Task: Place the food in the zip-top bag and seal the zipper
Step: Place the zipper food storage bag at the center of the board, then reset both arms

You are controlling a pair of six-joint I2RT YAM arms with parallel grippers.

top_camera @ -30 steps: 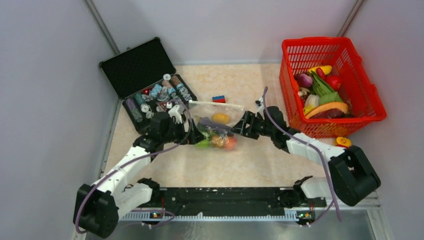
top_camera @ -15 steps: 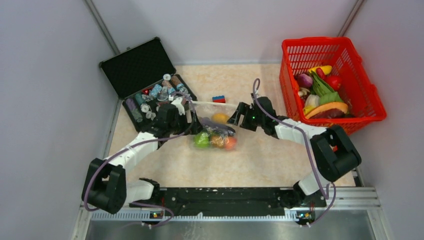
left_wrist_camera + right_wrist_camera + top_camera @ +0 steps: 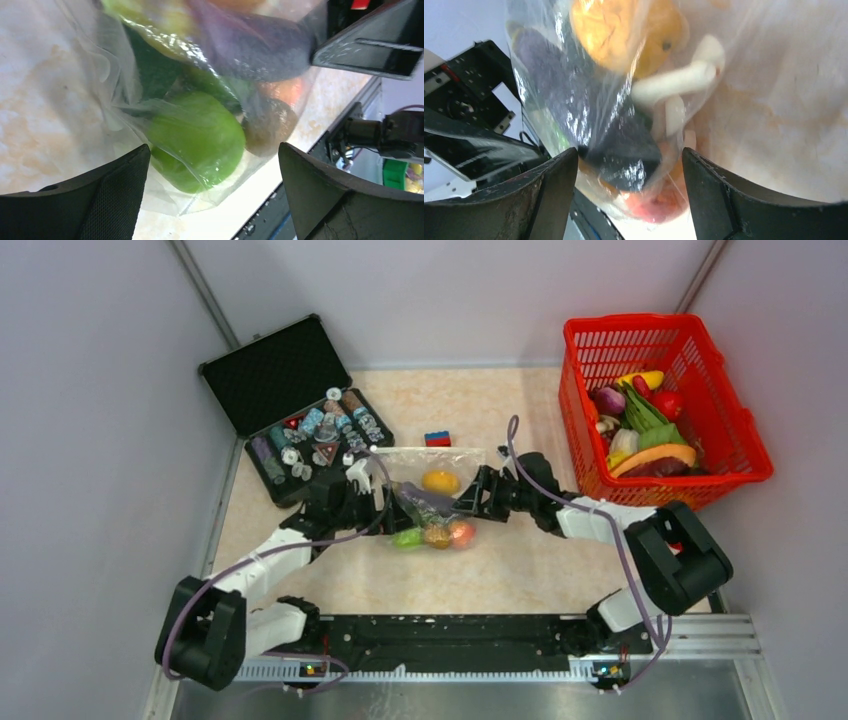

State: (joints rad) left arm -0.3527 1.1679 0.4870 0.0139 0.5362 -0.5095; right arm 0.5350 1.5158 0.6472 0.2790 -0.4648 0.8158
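Crinkly clear plastic is blurring most of the food; through the zip-top bag a smooth green round fruit, a matte purple eggplant, an orange piece, a yellow piece, a brownish round fruit, a pinkish-red fruit and a pale stalk-like shape are showing; both wrist views are cutting off the bag's edges. The bag is lying just on the arms' side of the red-and-blue brick, its whitish zipper running left to right along the edge facing the brick; whether the strip is pressed together cannot be told. The left gripper, left of the brick, and the right gripper, right of it, are both standing released, jaws spread wide around the bag's bulging sides.
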